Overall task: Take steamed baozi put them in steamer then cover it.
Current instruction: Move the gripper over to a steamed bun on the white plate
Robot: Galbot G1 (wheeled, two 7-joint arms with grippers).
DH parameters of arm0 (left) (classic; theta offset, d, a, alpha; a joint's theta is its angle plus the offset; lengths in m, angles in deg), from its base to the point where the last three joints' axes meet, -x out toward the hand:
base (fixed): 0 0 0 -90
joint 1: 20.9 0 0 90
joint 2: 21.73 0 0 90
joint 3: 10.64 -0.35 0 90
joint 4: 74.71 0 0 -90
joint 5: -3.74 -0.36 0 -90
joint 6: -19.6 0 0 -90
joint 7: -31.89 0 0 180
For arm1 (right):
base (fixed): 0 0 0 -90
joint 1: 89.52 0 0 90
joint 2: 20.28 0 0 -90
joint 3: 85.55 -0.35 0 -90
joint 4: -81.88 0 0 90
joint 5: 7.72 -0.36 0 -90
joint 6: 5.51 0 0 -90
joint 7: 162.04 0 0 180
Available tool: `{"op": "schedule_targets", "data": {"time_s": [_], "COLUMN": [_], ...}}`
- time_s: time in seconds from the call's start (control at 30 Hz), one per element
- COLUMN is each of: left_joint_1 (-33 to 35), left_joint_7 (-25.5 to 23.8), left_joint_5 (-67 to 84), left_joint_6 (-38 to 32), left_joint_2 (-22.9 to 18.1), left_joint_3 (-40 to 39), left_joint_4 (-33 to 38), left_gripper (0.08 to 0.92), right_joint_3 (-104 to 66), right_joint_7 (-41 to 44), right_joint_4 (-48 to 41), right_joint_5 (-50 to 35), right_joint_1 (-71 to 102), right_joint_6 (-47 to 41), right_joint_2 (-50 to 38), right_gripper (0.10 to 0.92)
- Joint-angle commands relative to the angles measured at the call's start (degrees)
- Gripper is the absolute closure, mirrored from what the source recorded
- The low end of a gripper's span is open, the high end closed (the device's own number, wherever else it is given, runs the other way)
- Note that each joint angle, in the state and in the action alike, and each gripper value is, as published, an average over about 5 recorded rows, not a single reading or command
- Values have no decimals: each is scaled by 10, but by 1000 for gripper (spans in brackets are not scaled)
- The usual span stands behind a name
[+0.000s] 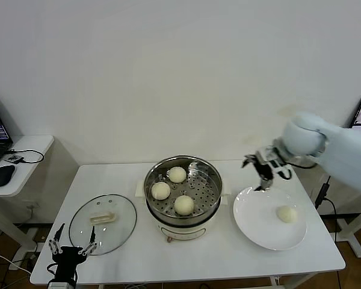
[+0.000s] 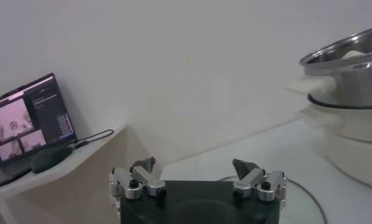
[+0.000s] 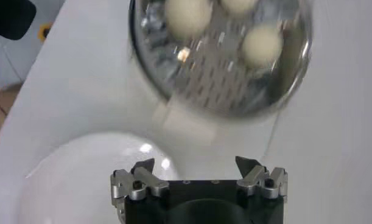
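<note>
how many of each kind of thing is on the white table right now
baozi in the steamer: 3
baozi on the plate: 1
steamer: 1
plate: 1
glass lid: 1
total: 7

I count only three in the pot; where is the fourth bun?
The small cream-white bun lies alone on the white round plate, right of the steel steamer in the head view.

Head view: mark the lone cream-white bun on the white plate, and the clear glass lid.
Cream-white bun [image 1: 287,214], head view, centre of its top.
Clear glass lid [image 1: 102,218], head view, on its cream handle.
</note>
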Motion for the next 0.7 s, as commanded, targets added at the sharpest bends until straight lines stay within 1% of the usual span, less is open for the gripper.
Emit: {"op": "schedule_targets", "data": {"time_s": [0.03,0.13,0.27,0.43,0.7], "left_joint_1": [4,6,8,9,12], "left_joint_7": [0,0,1,0,0], "left_joint_5": [-3,-5,-9,-10,-9], "left_joint_6": [-1,-1,-1,0,2], "left_joint_2": [0,-2,-5,-8,-8], "left_joint_3": [-1,0,-3,-3,4], "left_joint_4": [0,-2,-5,-5,-4], "left_gripper": [177,177,177,177,177], "right_joint_3": [-270,-326,-357,-357,-348], "right_joint_7": [9,7,3,-2,-9], "right_joint_4": [-30,-55,-92,-140,-193], "right_joint_5": [90,115,143,164,189], "right_joint_1": [310,374,418,420,406], "right_joint_6": [32,46,61,68,66], "right_joint_2": [-105,-93,-69,-32,19], "right_gripper": [203,203,203,202,203]}}
